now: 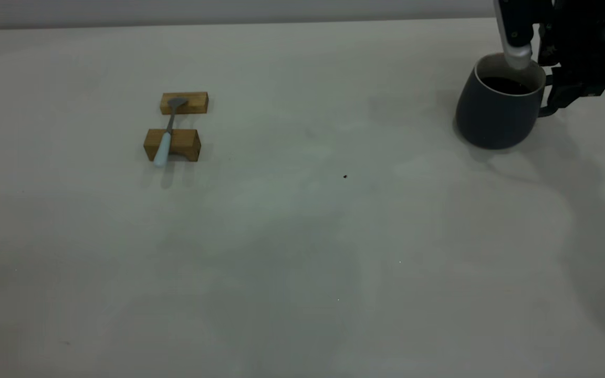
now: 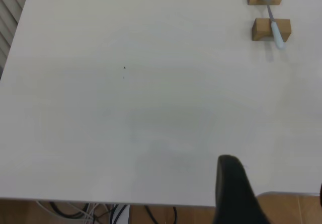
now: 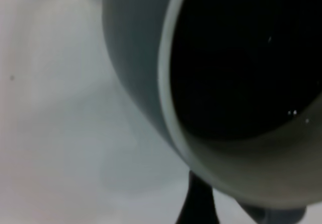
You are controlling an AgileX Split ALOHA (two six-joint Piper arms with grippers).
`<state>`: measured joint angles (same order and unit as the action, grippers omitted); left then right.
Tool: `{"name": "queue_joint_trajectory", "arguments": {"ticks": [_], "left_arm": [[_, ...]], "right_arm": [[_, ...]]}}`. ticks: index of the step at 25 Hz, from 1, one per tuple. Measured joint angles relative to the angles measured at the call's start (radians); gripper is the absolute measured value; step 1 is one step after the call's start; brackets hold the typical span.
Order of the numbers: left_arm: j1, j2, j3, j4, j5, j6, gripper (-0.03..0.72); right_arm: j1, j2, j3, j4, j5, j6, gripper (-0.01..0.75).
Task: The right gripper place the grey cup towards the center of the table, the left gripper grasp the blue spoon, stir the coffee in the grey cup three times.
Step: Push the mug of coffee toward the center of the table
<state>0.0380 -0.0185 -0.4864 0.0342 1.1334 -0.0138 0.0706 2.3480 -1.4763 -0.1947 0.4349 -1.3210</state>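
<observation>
The grey cup (image 1: 497, 113) stands at the table's (image 1: 302, 236) far right, leaning slightly, with dark coffee (image 1: 507, 85) inside. My right gripper (image 1: 557, 97) is at the cup's loop handle and still open. The right wrist view is filled by the cup (image 3: 136, 63) and coffee (image 3: 241, 58), with one dark finger (image 3: 198, 201) beside the handle (image 3: 274, 215). The blue spoon (image 1: 166, 136) lies across two wooden blocks at the left, handle toward the front. It also appears in the left wrist view as the spoon (image 2: 274, 25), far from my left gripper (image 2: 274, 204). That gripper hangs open over the table's edge.
The two wooden blocks (image 1: 184, 103) (image 1: 172, 144) sit one behind the other under the spoon. A tiny black speck (image 1: 345, 177) marks the table's middle. Cables (image 2: 100, 211) hang below the table edge near the left arm.
</observation>
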Motion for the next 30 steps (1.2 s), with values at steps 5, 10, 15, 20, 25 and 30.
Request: {"name": "queue_joint_trajectory", "arguments": {"ticks": [5,10,15,20,25,30], "left_arm": [[0.000,0.000,0.000,0.000,0.000,0.000,0.478],[0.000,0.000,0.000,0.000,0.000,0.000,0.478],[0.000,0.000,0.000,0.000,0.000,0.000,0.478],[0.000,0.000,0.000,0.000,0.000,0.000,0.478],[0.000,0.000,0.000,0.000,0.000,0.000,0.478],[0.000,0.000,0.000,0.000,0.000,0.000,0.478]], "right_arm": [[0.000,0.008,0.000,0.052,0.002,-0.002,0.569],[0.000,0.009,-0.001,0.092,0.018,-0.007,0.353],[0.009,0.009,-0.002,0.117,0.051,-0.003,0.176],[0.063,0.009,-0.002,0.117,0.054,0.046,0.176],[0.159,0.009,-0.002,0.118,0.055,0.137,0.176],[0.265,0.009,-0.002,0.119,0.054,0.243,0.176]]}}
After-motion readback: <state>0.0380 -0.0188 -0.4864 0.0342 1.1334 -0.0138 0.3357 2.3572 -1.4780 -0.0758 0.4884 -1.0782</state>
